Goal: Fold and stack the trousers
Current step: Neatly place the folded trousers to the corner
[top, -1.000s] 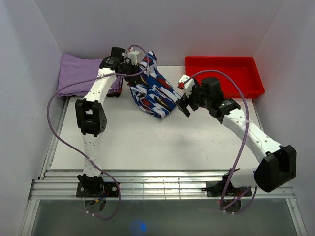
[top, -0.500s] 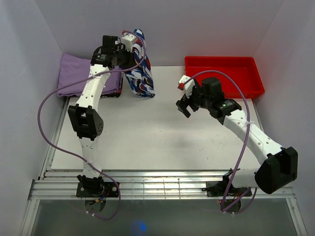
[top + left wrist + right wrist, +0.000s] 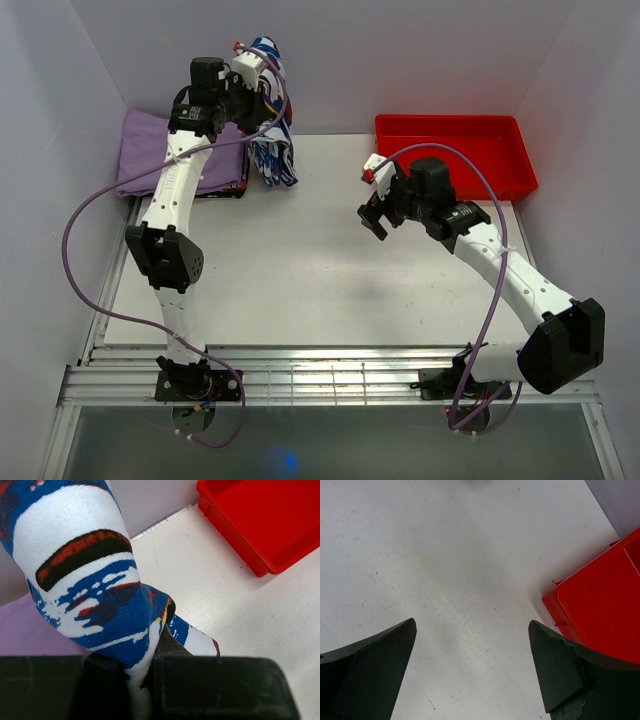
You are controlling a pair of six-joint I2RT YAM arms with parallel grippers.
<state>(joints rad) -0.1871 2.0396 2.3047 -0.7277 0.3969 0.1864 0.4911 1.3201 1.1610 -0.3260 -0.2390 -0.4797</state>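
Note:
The trousers (image 3: pixel 272 150), printed in blue, white, red and black, hang bunched from my left gripper (image 3: pixel 262 72), held high near the back wall at the table's far left. Their lower end hangs beside the right edge of the lilac-purple cloth (image 3: pixel 165 150). In the left wrist view the trousers (image 3: pixel 85 580) fill the left part of the frame and my left gripper (image 3: pixel 150 655) is shut on the fabric. My right gripper (image 3: pixel 372 212) is open and empty above the bare table, left of the red bin; its fingertips (image 3: pixel 400 645) stand wide apart in the right wrist view.
A red bin (image 3: pixel 455 150) sits at the back right; its corner also shows in the right wrist view (image 3: pixel 600 600) and the left wrist view (image 3: pixel 260 520). The purple cloth lies folded at the back left. White walls enclose the table (image 3: pixel 320 290).
My left gripper has lifted the trousers off the table and carried them up and left toward the purple cloth. The right gripper has barely moved.

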